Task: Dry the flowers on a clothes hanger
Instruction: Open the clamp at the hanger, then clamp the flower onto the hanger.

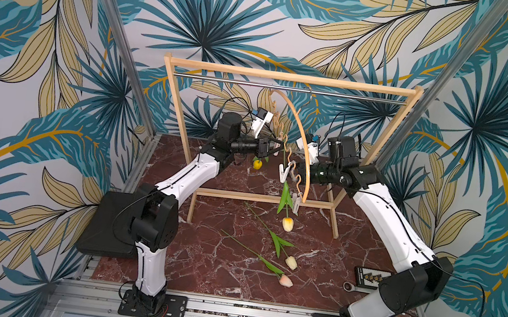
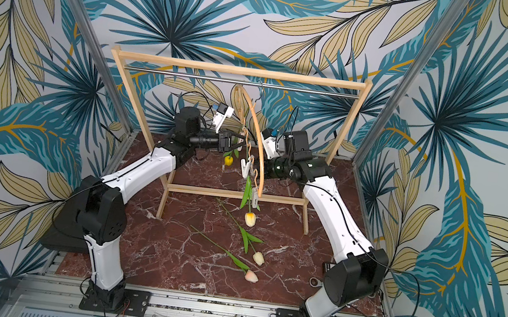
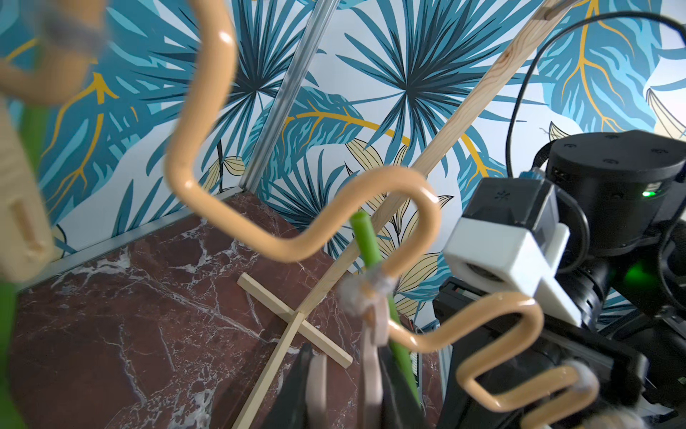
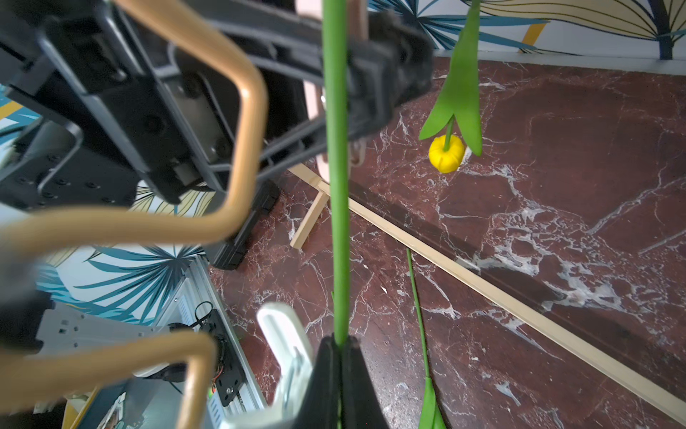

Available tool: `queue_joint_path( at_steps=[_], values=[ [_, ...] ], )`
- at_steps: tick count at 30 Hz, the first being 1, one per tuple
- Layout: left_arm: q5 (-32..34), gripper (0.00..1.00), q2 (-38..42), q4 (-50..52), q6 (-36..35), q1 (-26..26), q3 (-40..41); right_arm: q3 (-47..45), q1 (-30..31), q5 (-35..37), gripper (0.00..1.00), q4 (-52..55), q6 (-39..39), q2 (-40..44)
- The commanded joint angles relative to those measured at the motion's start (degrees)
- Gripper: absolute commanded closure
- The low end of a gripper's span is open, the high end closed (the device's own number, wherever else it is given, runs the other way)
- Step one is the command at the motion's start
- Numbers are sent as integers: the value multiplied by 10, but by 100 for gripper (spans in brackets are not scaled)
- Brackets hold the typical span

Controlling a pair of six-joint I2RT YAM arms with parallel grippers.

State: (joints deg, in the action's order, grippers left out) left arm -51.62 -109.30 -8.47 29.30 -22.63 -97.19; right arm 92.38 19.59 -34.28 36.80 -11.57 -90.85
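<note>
Under the metal rail (image 1: pixel 255 84) of the wooden rack (image 1: pixel 290 77) hangs the clothes hanger (image 1: pixel 299 122), turned almost edge-on in both top views, with its wavy bar (image 3: pixel 297 245) running down toward the rack's floor bar. Inside the rack frame, near its middle, the left gripper (image 1: pixel 276 145) reaches in level from the side of the rack's left post. Its fingers (image 3: pixel 293 393) stand narrow, pressed on the two legs of a pale clip (image 3: pixel 373 334) tied to the wavy bar. From the side of the rack's right post comes the right gripper (image 4: pixel 339 345), jaws pinched tight on the green stem of the orange-yellow tulip (image 1: pixel 287 223). The upper part of that stem passes right by the pale clip; whether the clip bites it I cannot tell. Its head hangs down just in front of the rack's floor bar. The yellow tulip (image 1: pixel 257 163) hangs head down on the far side of that floor bar, below the left gripper. In front of the rack, on the marble tabletop (image 1: pixel 215 261), lie the cream-white tulip (image 1: pixel 291 262) and the pink tulip (image 1: pixel 286 280), near each other, heads pointing away from the rack
</note>
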Motion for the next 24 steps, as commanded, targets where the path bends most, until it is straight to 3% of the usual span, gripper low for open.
queue_joint_path(
  at_steps=[1, 6, 10, 16, 24],
  values=[
    [35, 78, 19, -46, 15, -10, 23, -83, -12, 16, 100, -124, -95, 50],
    [83, 78, 26, -135, 77, -26, 74, -222, -10, 38, 100, -361, -275, 86],
    [120, 80, 27, -207, 122, -34, 111, -260, -5, 50, 100, -478, -378, 61],
    [158, 81, 27, -265, 154, -41, 140, -234, 9, 32, 100, -519, -407, 15],
    [171, 82, 29, -277, 154, -42, 154, -244, 11, 4, 100, -572, -430, 16]
  ],
)
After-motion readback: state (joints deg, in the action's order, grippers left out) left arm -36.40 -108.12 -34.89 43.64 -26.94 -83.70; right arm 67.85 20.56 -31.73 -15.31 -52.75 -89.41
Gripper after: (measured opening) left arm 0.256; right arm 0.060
